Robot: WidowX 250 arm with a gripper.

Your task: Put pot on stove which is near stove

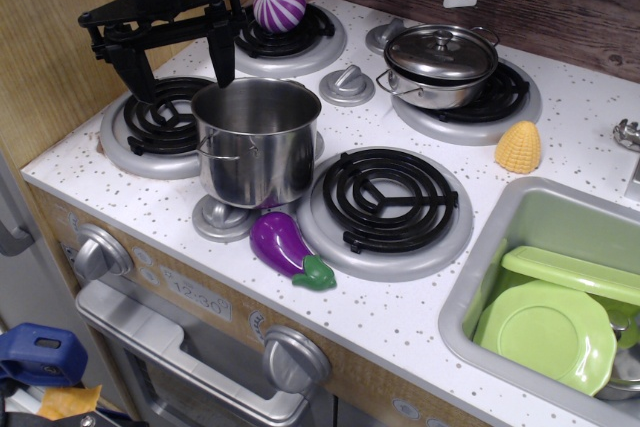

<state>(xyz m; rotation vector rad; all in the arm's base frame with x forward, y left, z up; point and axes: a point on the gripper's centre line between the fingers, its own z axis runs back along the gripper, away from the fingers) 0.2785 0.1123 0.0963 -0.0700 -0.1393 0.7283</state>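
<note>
The tall shiny steel pot (256, 143) stands upright on the white cooktop between the two front burners, over a grey knob. The front-left stove burner (152, 125) lies just left of it, partly hidden by it. The front-right stove burner (386, 203) lies just right of it and is bare. My black gripper (178, 69) hangs open and empty over the front-left burner, behind and left of the pot. Its right finger (222, 59) is close to the pot's back-left rim.
A shallow lidded steel pot (440, 65) sits on the back-right burner. A purple-and-white ball (280, 5) sits on the back-left burner. A toy eggplant (287, 249) lies in front of the pot. A corn (518, 147) lies near the sink (470, 277), which holds green plates.
</note>
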